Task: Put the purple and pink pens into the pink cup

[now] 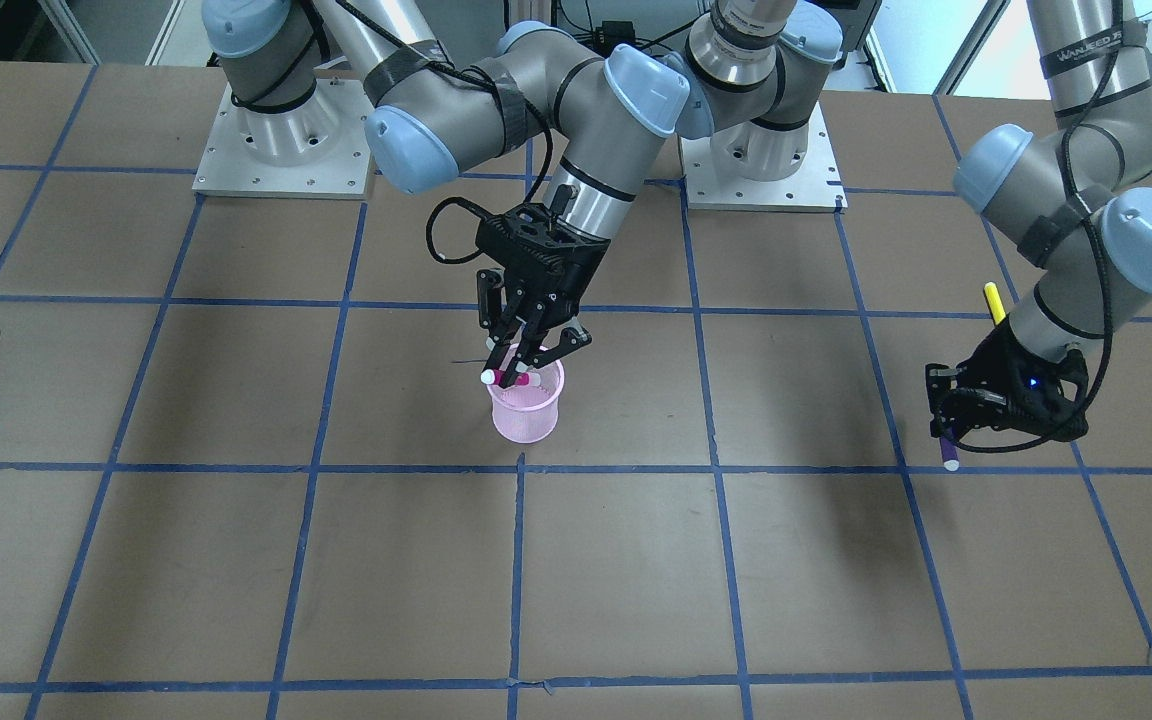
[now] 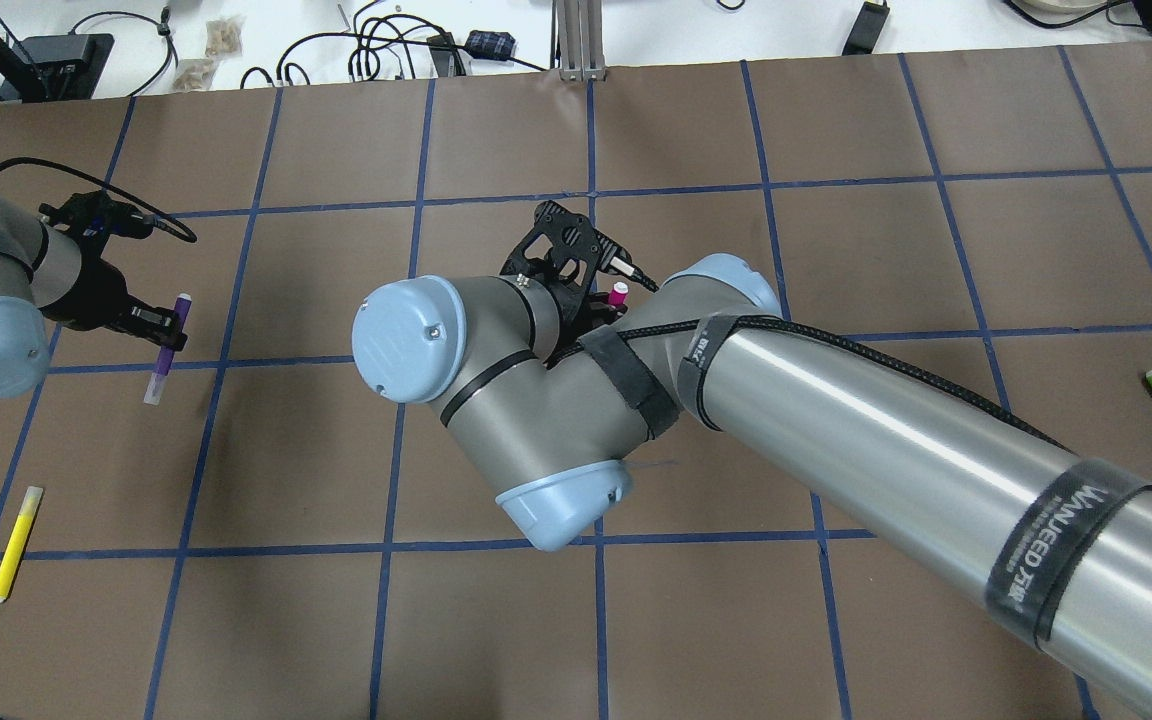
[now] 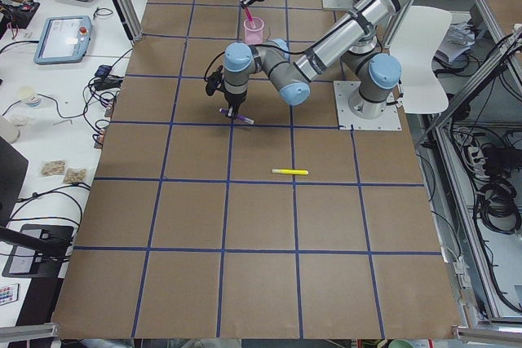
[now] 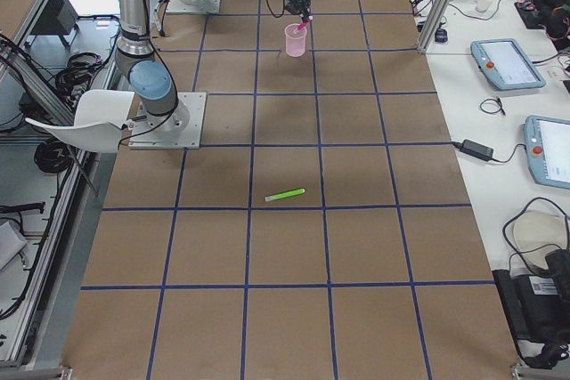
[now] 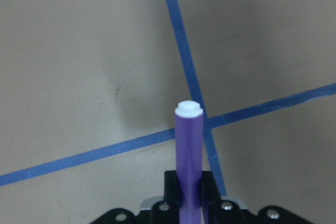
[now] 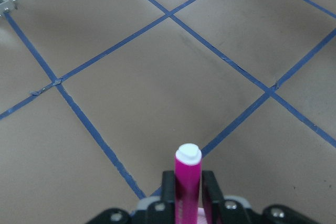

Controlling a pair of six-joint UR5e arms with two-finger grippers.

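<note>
Pens gripped.
We see right end effector [image 6: 188, 186] pinching pink pen [image 6: 188, 167] above pink cup [image 1: 526, 410], left end effector [image 5: 189, 190] pinching purple pen [image 5: 189, 148].

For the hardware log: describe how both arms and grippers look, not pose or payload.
Both arms, right arm and left arm, are silver-grey tubes with pale blue joint caps. Black cables run along them under black straps, some printed WANJEED. The right gripper and left gripper are black, with thin linkage jaws; a small blue light glows on the left one.
</note>
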